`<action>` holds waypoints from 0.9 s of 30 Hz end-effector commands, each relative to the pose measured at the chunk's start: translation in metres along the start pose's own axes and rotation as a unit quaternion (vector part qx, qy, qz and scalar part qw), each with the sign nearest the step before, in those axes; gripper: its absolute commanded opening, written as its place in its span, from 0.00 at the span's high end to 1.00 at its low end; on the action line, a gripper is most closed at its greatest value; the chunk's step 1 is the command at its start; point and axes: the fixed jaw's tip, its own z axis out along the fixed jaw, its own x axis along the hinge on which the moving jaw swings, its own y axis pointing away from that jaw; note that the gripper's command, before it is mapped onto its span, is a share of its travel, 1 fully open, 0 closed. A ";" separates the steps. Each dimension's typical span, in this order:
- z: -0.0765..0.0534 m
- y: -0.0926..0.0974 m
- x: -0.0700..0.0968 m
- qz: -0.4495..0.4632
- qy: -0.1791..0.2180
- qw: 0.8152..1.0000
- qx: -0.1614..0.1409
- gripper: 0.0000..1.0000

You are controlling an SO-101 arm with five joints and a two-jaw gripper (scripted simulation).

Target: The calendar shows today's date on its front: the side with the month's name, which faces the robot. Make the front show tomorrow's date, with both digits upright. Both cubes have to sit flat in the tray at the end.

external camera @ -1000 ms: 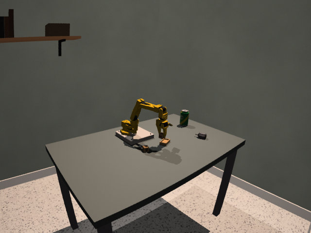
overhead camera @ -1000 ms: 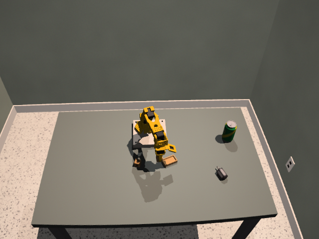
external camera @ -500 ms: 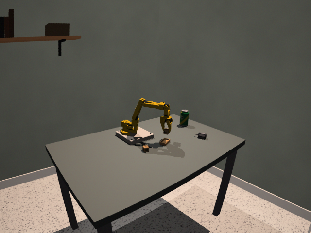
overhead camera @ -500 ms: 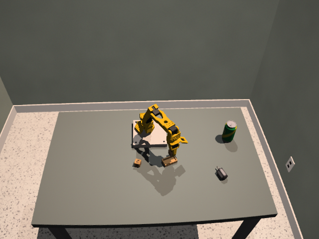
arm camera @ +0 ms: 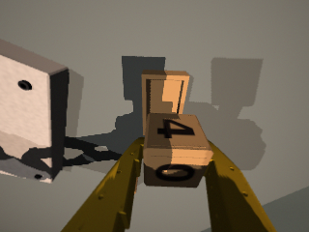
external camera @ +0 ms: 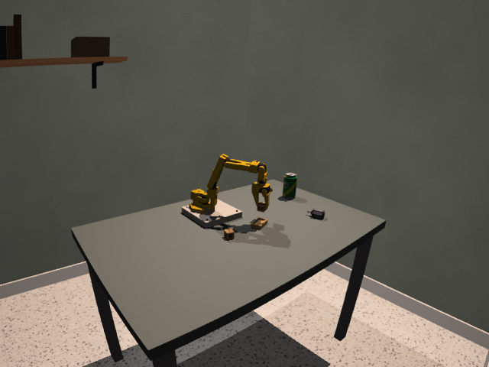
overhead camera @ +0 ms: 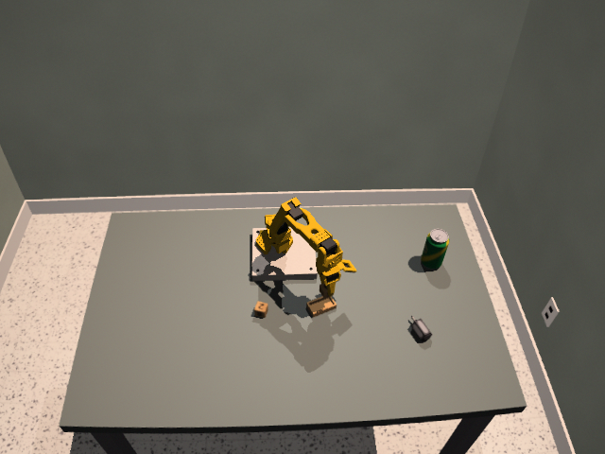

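Observation:
My gripper [arm camera: 176,166] is shut on a wooden digit cube [arm camera: 176,150]; its faces toward the wrist camera show a 4 and a 0. I hold it in the air above the empty wooden tray [arm camera: 164,94], which lies on the table in front of the arm's base. The tray also shows in the top view [overhead camera: 320,305] and the exterior view [external camera: 258,223], with the gripper [overhead camera: 328,290] just over it and the held cube [external camera: 260,206] in the fingers. The second wooden cube [overhead camera: 261,308] sits on the table to the left of the tray, also in the exterior view [external camera: 228,233].
The white base plate [overhead camera: 283,258] stands behind the tray, and shows at the left of the wrist view [arm camera: 29,116]. A green can [overhead camera: 435,250] stands at the far right. A small dark plug-like object [overhead camera: 420,329] lies right of the tray.

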 end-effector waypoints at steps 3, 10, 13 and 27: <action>0.000 -0.001 -0.003 -0.001 -0.002 1.000 0.007 1.00; 0.002 -0.001 -0.003 0.001 -0.002 1.000 0.007 1.00; 0.002 -0.001 -0.003 0.001 -0.002 1.000 0.007 1.00; 0.010 0.004 -0.006 -0.001 0.001 1.000 -0.006 1.00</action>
